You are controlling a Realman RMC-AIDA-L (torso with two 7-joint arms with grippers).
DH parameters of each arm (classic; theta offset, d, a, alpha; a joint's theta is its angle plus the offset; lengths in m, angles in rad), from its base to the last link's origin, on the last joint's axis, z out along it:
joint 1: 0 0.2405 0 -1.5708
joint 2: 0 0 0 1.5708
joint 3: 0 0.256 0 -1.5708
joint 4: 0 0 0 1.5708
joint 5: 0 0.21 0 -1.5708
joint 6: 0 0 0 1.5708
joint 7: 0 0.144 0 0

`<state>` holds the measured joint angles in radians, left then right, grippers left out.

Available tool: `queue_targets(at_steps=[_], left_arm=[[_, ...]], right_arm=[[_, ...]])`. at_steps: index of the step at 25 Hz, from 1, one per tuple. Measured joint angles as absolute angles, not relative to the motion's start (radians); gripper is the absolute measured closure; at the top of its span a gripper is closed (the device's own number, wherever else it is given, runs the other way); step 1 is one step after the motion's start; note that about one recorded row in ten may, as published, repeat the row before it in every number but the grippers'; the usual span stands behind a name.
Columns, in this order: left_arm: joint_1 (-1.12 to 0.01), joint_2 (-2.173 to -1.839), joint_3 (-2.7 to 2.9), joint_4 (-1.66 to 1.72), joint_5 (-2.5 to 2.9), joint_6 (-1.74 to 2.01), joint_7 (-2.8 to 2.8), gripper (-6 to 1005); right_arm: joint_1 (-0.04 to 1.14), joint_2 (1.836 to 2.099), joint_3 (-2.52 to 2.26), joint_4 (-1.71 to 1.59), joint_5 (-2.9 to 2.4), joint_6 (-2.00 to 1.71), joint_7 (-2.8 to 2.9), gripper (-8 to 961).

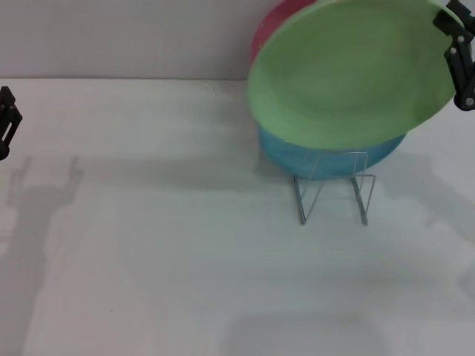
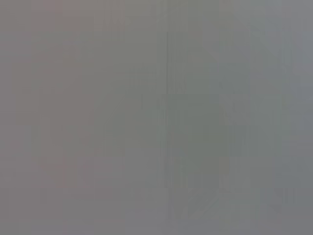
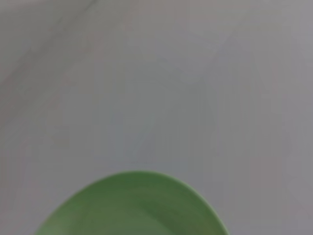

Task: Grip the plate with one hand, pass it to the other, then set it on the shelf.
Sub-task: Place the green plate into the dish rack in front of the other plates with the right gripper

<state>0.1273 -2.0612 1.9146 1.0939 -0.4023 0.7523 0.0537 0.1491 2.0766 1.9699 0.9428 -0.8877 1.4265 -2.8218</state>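
The light-green plate (image 1: 352,70) hangs tilted in the air at the back right, just above the silver wire rack (image 1: 334,194). My right gripper (image 1: 456,55) is shut on the plate's right rim. The plate's edge also shows in the right wrist view (image 3: 132,205), over the bare white table. My left gripper (image 1: 6,122) sits at the far left edge of the head view, away from the plate and holding nothing that I can see. The left wrist view shows only a blank grey surface.
A turquoise-blue plate (image 1: 326,157) stands in the rack right under the green plate. A red plate (image 1: 269,30) shows behind them at the wall. The white table (image 1: 163,245) stretches out to the left and front.
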Motion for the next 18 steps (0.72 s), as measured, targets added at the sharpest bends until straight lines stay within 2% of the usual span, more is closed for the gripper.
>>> queue_targets(at_steps=[18], left_arm=[[0.094, -2.063, 1.938, 0.978, -0.399, 0.886, 0.011, 186]], right_arm=[[0.213, 2.075, 2.033, 0.822, -0.952, 1.441, -2.856, 921]])
